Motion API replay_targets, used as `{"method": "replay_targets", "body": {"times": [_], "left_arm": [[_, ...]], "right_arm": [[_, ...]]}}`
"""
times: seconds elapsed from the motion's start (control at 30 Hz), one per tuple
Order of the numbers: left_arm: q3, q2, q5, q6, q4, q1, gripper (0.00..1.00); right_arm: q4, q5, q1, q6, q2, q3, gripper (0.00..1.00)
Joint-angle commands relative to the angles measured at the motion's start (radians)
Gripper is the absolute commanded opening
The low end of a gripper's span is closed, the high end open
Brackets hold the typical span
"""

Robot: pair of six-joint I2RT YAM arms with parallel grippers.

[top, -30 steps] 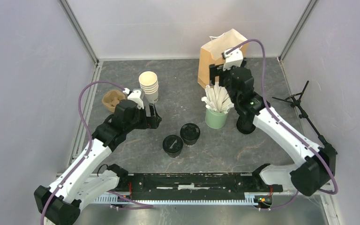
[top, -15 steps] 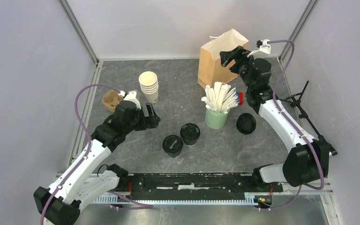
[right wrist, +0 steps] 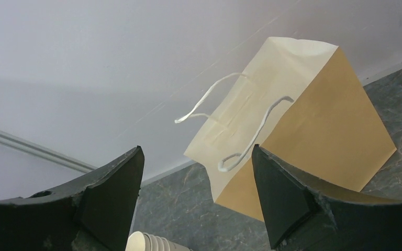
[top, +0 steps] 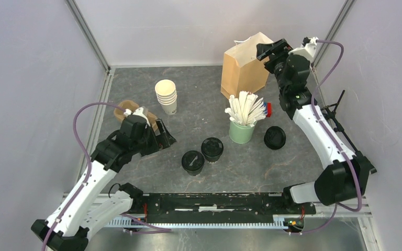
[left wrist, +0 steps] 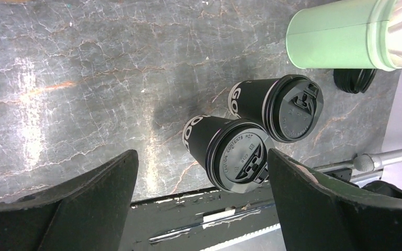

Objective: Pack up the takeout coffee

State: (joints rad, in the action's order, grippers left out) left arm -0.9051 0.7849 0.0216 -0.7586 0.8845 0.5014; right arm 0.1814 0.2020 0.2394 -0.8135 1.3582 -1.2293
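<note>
Just 2 lidded cups [top: 193,162] [top: 212,149], perhaps 1 loose lid [top: 275,137].

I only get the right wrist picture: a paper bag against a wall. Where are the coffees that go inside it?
Observer: Near the middle of the scene, the first coffee cup and second coffee cup stand upright, side by side, with black lids on.
Operator: Is anything holding them?
Observer: No. The left gripper is off to their left, apart from them, its jaws open and empty.
Operator: What sits between them and the bag?
Observer: A green cup full of white sticks stands between them and the brown bag.
</note>
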Motion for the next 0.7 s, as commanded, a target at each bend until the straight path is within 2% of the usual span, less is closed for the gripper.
{"method": "replay_targets", "body": {"times": [0.0, 0.17, 0.33, 0.53, 0.67], "left_arm": [[-0.064, 0.077, -0.045, -0.03, 0.004, -0.001, 0.98], [-0.136, 0.166, -0.053, 0.049, 0.006, -0.001, 0.98], [-0.19, 0.231, -0.061, 0.082, 0.003, -0.001, 0.96], [-0.291, 0.278, 0.009, 0.156, -0.009, -0.001, 0.93], [-0.418, 0.327, 0.13, 0.265, -0.009, -0.001, 0.92]], "right_arm": [[-0.066, -0.012, -0.024, -0.06, 0.081, -0.098, 0.81], [-0.076, -0.027, -0.038, -0.1, 0.171, -0.16, 0.79], [-0.138, -0.097, -0.043, -0.112, 0.268, -0.268, 0.67], [-0.169, -0.197, -0.043, -0.061, 0.285, -0.323, 0.23], [-0.201, -0.339, -0.043, -0.057, 0.265, -0.319, 0.09]]}}
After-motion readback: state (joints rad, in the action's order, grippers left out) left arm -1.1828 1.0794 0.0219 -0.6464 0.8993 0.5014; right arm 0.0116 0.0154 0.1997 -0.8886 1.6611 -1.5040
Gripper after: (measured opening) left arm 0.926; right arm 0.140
